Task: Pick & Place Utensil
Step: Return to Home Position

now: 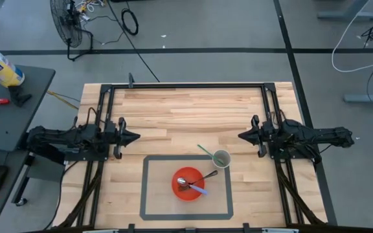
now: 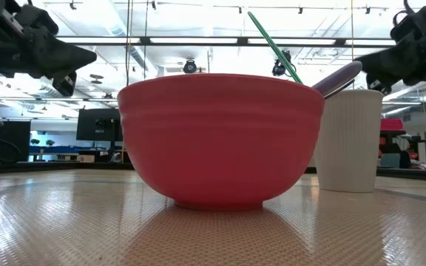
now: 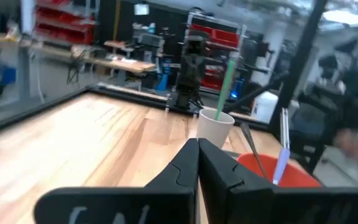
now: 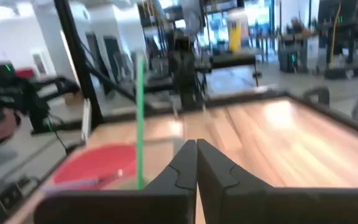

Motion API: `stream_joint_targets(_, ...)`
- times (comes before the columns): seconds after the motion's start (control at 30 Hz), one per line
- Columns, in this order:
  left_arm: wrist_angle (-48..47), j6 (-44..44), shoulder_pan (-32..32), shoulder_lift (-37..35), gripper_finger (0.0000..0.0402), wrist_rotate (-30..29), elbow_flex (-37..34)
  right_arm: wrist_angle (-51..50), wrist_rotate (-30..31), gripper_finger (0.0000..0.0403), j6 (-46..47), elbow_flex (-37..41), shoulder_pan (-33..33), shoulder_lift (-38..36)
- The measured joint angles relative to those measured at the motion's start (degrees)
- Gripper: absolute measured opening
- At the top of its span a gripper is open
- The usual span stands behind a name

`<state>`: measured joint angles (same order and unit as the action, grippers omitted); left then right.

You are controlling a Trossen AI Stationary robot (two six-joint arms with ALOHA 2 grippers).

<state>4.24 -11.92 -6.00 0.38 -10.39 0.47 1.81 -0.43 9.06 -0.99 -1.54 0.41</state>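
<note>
We see left claw (image 1: 136,136), right claw (image 1: 240,136) pressed together; purple spoon (image 1: 199,189) in orange bowl (image 1: 181,195), green straw (image 1: 206,151) in white cup (image 1: 221,158).

High view: mat (image 1: 154,194) lies on the surface (image 1: 186,110), lower ctr of frame. Bowl (image 1: 188,197) sits on the mat, approx mid. Cup (image 1: 228,159) stands at the mat's upper-R corner, just up and R of the bowl, close but apart. Straw (image 1: 206,151) stands in the cup, leaning out toward upper L. Spoon (image 1: 198,189) lies in the bowl, handle toward the bowl's R side. Left hand (image 1: 133,136) is at frame L and right hand (image 1: 241,136) at frame R. Both are higher in frame than the mat, well apart, tips facing each other across the surface.
</note>
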Motion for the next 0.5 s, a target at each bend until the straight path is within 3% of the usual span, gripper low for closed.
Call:
stream_joint_targets(0.1,-0.19,-4.93,0.03,0.0,0.0014,-0.89,0.0,-1.52,0.0,0.0013,-0.47,0.02,0.0,0.2)
stream_joint_targets(0.5,-0.21,-5.1,0.03,0.0,0.0014,-0.95,0.0,-1.38,0.0,0.0013,-2.03,0.02,0.0,0.23)
